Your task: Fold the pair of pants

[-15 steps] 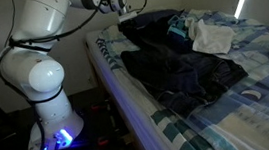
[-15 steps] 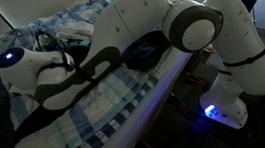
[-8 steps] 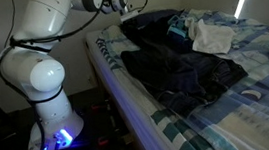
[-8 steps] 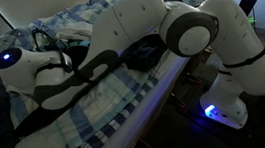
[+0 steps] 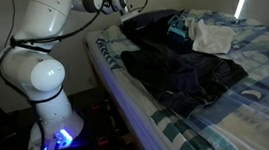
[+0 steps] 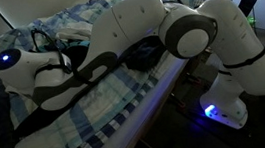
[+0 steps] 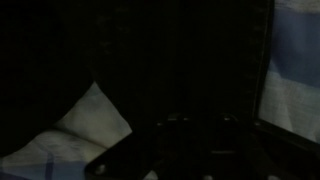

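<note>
Wrist view: seemingly thick, dark pair of pants (image 7: 160,60) fills it; jaws' state cannot be told.

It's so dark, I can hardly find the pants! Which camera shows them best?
In an exterior view the pants lie spread across the bed, nearly whole: that is best. In an exterior view crowded by the robot arm, only a dark patch of them peeks out. The wrist view is too close: just dark cloth.

Bare plaid sheet (image 5: 262,92) beside pants (image 5: 185,75)
</note>
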### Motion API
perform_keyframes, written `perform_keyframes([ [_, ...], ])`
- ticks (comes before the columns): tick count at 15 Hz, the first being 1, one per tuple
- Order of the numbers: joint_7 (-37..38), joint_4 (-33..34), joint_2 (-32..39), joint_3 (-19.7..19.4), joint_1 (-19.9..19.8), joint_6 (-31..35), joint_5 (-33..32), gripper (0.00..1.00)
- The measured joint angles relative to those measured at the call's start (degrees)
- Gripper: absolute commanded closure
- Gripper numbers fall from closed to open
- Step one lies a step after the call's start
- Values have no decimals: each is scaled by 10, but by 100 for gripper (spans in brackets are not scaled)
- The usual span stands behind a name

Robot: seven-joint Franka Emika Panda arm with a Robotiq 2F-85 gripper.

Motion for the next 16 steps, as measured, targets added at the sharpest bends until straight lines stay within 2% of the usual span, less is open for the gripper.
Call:
perform_keyframes([
  [8, 48, 3, -17, -2, 0, -2, 0, 99],
  [12, 88, -6, -61, -3, -11, -3, 2, 99],
  [16, 123, -43, -117, -4, -39, -1, 11, 99],
])
